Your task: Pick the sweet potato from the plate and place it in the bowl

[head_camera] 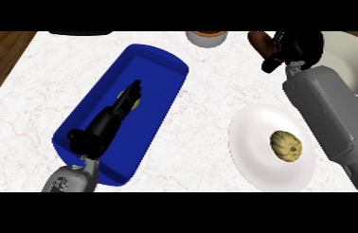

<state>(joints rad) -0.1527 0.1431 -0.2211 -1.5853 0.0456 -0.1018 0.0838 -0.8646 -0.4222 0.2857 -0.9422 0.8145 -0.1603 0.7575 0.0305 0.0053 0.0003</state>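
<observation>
Two forearms are seen coming in from the near edge over a white marble counter [202,132] with faint reddish veining; at the far left corner a strip of dark wooden floor [14,47] is shown beyond the counter's edge. On the left a deep blue tray [150,61] with rounded corners is laid at a slant, its far end leaning rightward. The left hand [105,123] is stretched out flat over the tray's floor, fingers straight and together, their tips beside a small yellowish thing [136,102] that is mostly hidden — what it is cannot be told. On the right, near, a white plate [255,128] is set, and on it a round ribbed tan item [286,146] is resting. The right forearm is passed along the plate's right side toward the far right, where the right hand [300,45] is curled round the sweet potato [260,42], a dark reddish-brown piece held above the counter at the far edge. A white bowl [343,66] is partly seen just right of that hand. At the far edge, centre, a small grey cup [207,38] is cut off by the frame — and a dark object [80,33] is barely shown at the far left
</observation>
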